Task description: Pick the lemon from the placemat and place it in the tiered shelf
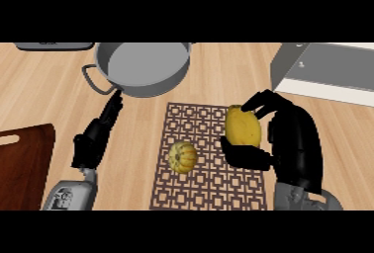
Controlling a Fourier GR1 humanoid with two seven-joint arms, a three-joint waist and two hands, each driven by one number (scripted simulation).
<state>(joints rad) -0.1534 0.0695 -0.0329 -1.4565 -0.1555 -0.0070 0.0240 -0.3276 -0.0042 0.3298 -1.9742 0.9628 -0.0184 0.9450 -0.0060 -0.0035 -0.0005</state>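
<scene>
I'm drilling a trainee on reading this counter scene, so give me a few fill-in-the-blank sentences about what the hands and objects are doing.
1. The right hand is curled round the ____.
2. The small ribbed squash lies on the ____.
3. The left hand holds ____.
4. Behind the mat stands a grey ____ with side handles.

Missing words: lemon; placemat; nothing; pot.

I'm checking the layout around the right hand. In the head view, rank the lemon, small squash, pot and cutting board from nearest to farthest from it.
From the right hand:
1. lemon, in its fingers.
2. small squash, mid-placemat, to its left.
3. pot, top left.
4. cutting board, far left edge.
</scene>
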